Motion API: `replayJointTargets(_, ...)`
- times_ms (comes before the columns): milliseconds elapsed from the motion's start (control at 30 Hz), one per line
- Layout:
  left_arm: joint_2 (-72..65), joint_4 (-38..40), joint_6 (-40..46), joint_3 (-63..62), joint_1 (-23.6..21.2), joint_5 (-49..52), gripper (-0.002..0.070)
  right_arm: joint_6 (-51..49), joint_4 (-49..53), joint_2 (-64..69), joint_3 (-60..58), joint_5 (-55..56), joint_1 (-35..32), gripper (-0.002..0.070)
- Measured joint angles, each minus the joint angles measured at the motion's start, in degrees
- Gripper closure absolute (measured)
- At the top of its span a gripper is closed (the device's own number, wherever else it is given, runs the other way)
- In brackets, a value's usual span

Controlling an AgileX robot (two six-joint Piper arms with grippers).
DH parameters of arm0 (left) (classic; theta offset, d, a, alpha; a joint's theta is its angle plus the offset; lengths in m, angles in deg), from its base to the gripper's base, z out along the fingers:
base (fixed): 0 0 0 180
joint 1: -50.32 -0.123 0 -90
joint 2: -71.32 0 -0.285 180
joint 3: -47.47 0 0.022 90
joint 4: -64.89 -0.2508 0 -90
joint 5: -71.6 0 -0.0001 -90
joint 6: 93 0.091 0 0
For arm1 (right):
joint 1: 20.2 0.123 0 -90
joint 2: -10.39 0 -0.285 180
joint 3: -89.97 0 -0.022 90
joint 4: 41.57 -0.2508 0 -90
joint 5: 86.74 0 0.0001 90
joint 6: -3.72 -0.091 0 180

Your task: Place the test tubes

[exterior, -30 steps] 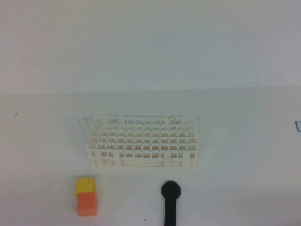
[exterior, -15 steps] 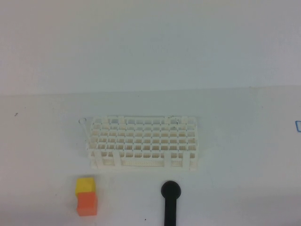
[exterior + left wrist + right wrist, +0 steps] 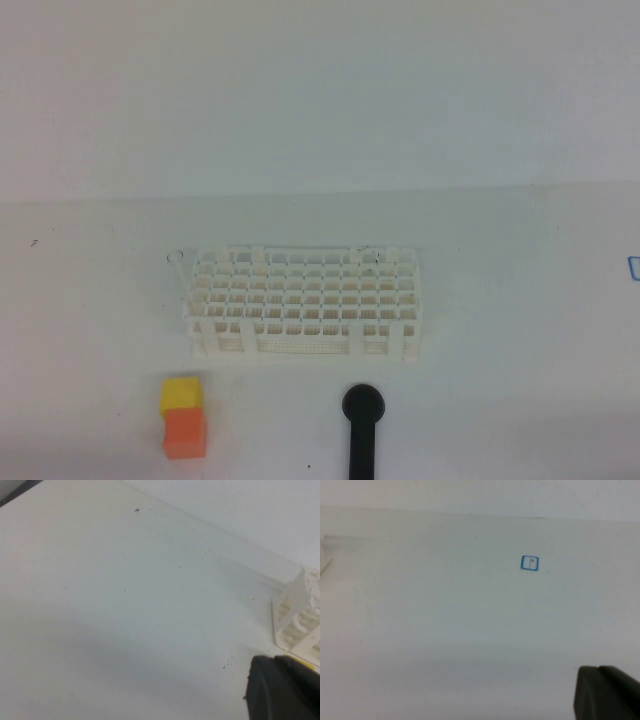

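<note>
Right, sweeping from the left. My left tool shows only as a dark corner in its own wrist view. It hangs back at the near side, out of the high view. I cannot tell how it is set or whether it carries anything.

Next along, a yellow-and-orange block sits toward the near edge, apart from the rack. The white rack stands upright mid-tabletop, and I see nothing rising proud of its grid.

As for the tubes, I can't pick one out for certain. A faint glassy ring at the rack's far left corner may be a tube's rim.

A black round-headed object lies in front of the rack, not touching it. Far right there's a small blue square mark. My right tool is again only a dark corner, over bare tabletop well away from the rack, and I cannot tell its state.

My read is that the job now is finding a tube. I'd confirm the clear glass before committing and approach slowly. I'd take the tube high on its body, hold it vertical, centre it over one cell and lower it straight so it doesn't catch the grid.
</note>
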Motion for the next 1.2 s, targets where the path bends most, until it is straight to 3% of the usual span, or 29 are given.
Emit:
replayJointTargets(467,0.0,-0.2,0.1,0.0,0.0,0.0,0.0676,0.0,0.0,0.0,0.0,0.0,0.0,0.0678)
replayJointTargets(767,0.0,-6.4,2.6,0.0,0.0,0.0,0.0676,0.0,0.0,0.0,0.0,0.0,0.0,0.0678)
replayJointTargets(1000,0.0,-6.4,3.6,0.0,4.8,0.0,0.0676,0.0,0.0,0.0,0.0,0.0,0.0,0.0678)
replayJointTargets(1200,0.0,-6.4,3.6,0.0,5.5,0.0,0.0676,0.0,0.0,0.0,0.0,0.0,0.0,0.0678)
